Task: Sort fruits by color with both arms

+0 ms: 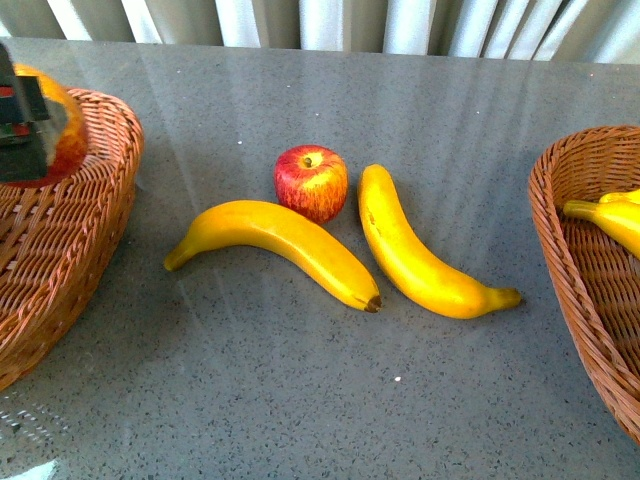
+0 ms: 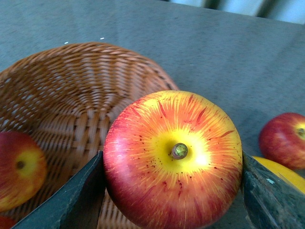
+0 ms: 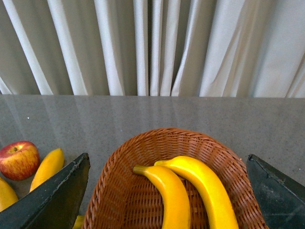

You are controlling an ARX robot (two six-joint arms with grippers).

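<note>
The left pincer (image 2: 174, 191) grips the held apple (image 2: 174, 157) above the 9 o'clock basket (image 2: 71, 76), so reds go together. Two basket apples lie inside and the bench apple (image 1: 311, 182) sits mid-bench (image 1: 300, 400): four apples. The right pincer (image 3: 164, 200) hangs wide apart and empty over the 3 o'clock basket (image 3: 157, 136). There are four bananas: two basket bananas (image 3: 205, 191) and two bench bananas (image 1: 275, 235).

My left hand (image 2: 171, 200) is clamped on an apple (image 2: 174, 152), one finger pressing each side. My right hand (image 3: 164, 198) hovers with its jaws spread wide apart.
</note>
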